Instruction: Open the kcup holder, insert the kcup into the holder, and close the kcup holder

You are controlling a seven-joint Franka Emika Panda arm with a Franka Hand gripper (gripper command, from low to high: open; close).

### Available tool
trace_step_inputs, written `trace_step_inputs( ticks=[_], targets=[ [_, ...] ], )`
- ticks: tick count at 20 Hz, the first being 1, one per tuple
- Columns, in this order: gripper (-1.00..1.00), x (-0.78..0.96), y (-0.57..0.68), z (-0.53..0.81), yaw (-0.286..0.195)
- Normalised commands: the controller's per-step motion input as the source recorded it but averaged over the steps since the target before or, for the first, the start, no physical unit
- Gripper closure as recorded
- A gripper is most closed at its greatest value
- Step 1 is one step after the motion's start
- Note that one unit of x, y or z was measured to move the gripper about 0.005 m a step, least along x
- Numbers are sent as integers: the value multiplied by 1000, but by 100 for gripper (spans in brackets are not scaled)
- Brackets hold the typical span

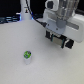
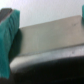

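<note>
The kcup (image 1: 28, 55), a small white pod with a green-and-blue top, stands upright on the white table (image 1: 20, 70), towards the exterior view's left. My gripper (image 1: 59, 41) hangs low at the exterior view's right, well away from the pod. Dark shapes under the hand are the gripper's own fingers. In the wrist view the gripper (image 2: 47, 42) is open, its green pads (image 2: 9, 30) far apart. A grey flat surface with a black edge (image 2: 47, 37), apparently the holder, lies between them; I cannot tell if the pads touch it.
Dark equipment (image 1: 7, 20) and a white stand (image 1: 24, 12) sit along the table's far edge at the exterior view's left. The arm's white body (image 1: 67, 20) fills the upper right.
</note>
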Motion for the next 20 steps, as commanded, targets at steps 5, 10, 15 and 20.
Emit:
trace_step_inputs(
  ticks=[5, 10, 15, 20],
  targets=[
    [-100, 291, -221, 296, -124],
    [-100, 223, -446, 330, -161],
    [-100, 116, -628, 260, -207],
    [-100, 84, -578, 185, -235]
  ],
)
